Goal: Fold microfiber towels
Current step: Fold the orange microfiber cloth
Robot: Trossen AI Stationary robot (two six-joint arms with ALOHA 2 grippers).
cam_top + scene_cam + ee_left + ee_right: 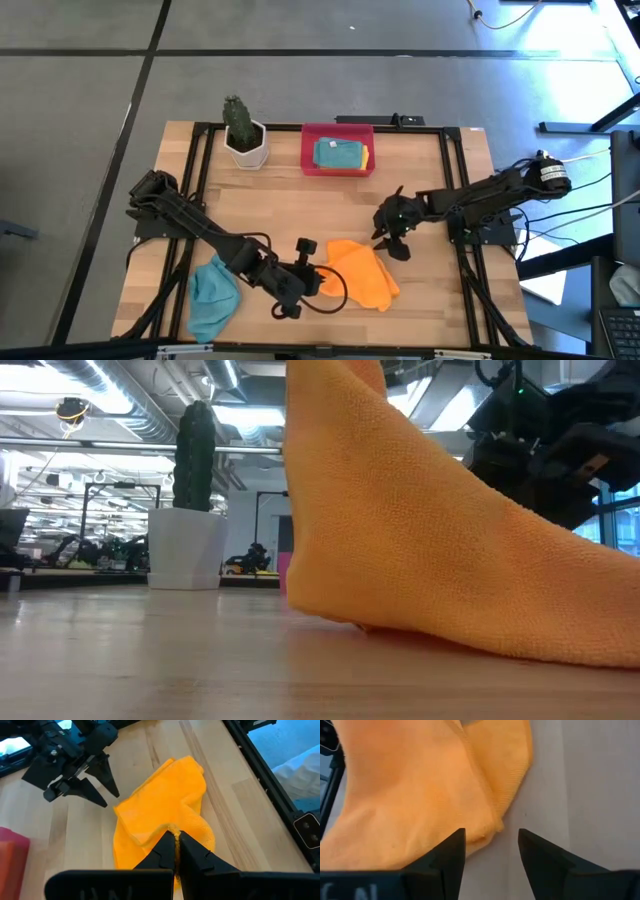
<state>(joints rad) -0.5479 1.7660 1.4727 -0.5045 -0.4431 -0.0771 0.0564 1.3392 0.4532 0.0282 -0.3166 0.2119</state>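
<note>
Orange towel hides part of the low view.

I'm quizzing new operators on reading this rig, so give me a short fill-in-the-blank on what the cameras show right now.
1. The left gripper is shut on the ____ towel.
2. The right gripper has its fingers ____, holding nothing.
3. The teal-blue towel on the table lies near the ____ arm.
4. The folded towels rest in the ____ tray.

Missing words: orange; open; left; red
</note>
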